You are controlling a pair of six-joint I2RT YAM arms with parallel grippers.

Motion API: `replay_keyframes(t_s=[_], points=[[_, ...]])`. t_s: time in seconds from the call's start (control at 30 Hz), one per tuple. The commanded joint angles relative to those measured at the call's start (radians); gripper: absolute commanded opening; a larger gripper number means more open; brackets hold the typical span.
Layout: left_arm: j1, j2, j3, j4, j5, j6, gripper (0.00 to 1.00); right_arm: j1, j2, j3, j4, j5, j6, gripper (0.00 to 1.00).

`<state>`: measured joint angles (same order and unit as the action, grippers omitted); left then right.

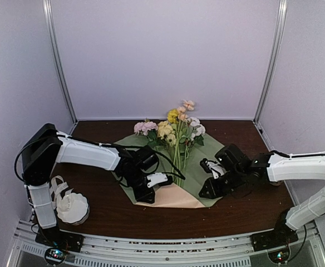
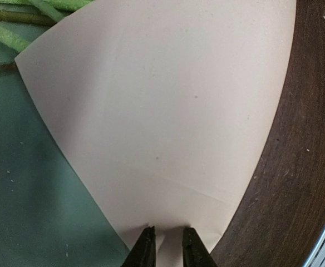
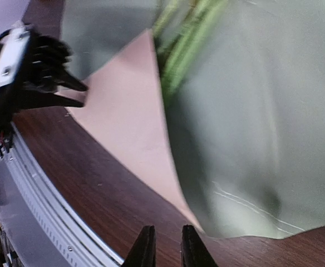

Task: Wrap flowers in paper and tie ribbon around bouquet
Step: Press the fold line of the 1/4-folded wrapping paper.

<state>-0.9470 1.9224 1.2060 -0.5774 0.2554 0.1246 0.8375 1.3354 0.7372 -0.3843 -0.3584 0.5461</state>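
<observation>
The flowers (image 1: 176,130) lie loose on the sage green paper (image 1: 198,167), stems toward me; no wrapped bouquet is in view. The peach-pink paper (image 1: 173,197) lies over the green sheet's front edge. My left gripper (image 1: 147,194) is part open at the pink paper's (image 2: 162,111) left corner, which bunches between the fingertips (image 2: 146,250) and curls over the green sheet (image 2: 29,183). My right gripper (image 1: 204,193) hovers open over bare wood (image 3: 95,183) by the sheets' right corner, holding nothing (image 3: 167,247). The ribbon (image 1: 58,187) lies looped at the front left.
A white scalloped bowl (image 1: 73,207) stands beside the ribbon at the front left. The dark wooden table (image 1: 246,211) ends at a metal rail (image 1: 168,245) along the near edge. Pale walls (image 1: 162,55) close in the back and both sides.
</observation>
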Motion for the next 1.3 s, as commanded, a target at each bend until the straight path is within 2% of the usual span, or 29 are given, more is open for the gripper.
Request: replay_keyframes(t_s=[0.0, 0.1, 0.27, 0.43, 0.83, 1.13, 1.27], points=[[-0.006, 0.071, -0.077, -0.032, 0.017, -0.016, 0.21, 0.068, 0.03, 0.017, 0.174, -0.129, 0.015, 0.16], [-0.006, 0.071, -0.078, -0.028, 0.027, -0.01, 0.21, 0.069, 0.128, 0.047, 0.275, -0.173, 0.016, 0.11], [-0.006, 0.072, -0.083, -0.022, 0.042, -0.009, 0.21, 0.069, 0.308, 0.154, 0.186, -0.199, -0.083, 0.08], [-0.006, 0.072, -0.087, -0.019, 0.047, -0.008, 0.21, 0.046, 0.377, 0.113, 0.174, -0.155, -0.077, 0.05], [-0.006, 0.076, -0.122, 0.012, 0.052, -0.065, 0.21, 0.003, 0.241, -0.177, 0.198, -0.046, 0.011, 0.02], [0.002, 0.092, -0.11, 0.004, 0.032, -0.069, 0.21, -0.063, 0.059, -0.217, 0.054, -0.008, -0.005, 0.03], [0.003, 0.099, -0.106, 0.001, 0.027, -0.071, 0.21, -0.066, -0.023, -0.174, -0.032, 0.005, -0.006, 0.04]])
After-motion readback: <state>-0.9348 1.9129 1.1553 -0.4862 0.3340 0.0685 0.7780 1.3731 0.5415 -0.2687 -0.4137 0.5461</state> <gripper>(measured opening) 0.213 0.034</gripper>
